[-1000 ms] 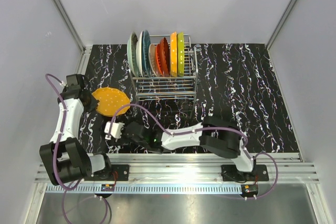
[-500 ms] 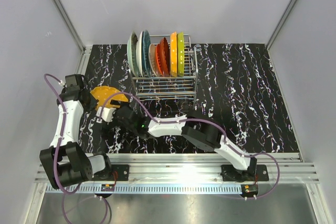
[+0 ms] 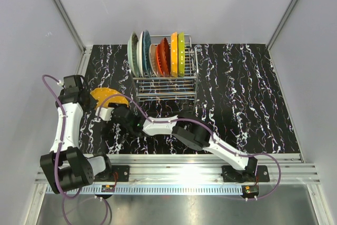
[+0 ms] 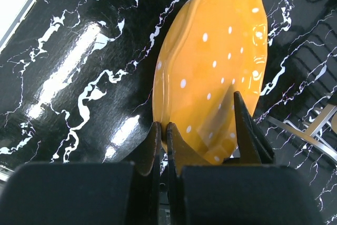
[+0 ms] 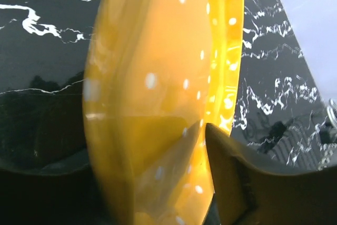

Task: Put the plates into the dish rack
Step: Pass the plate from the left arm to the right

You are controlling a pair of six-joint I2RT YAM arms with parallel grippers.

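Overhead, plates [image 3: 158, 54] in dish rack [image 3: 164, 89] — close-up, left gripper [image 4: 162, 131] pinching orange plate [image 4: 210, 61]

- The top camera sits high behind the arm bases and looks down on the whole surface [image 3: 237, 93] from far away.
- The left wrist camera looks forward over the left pincer [image 4: 162, 130], very close to the orange dotted plate [image 4: 210, 77].
- The right wrist camera is even closer; I see this plate fill its view.
- All three views share this plate and the surface around it.
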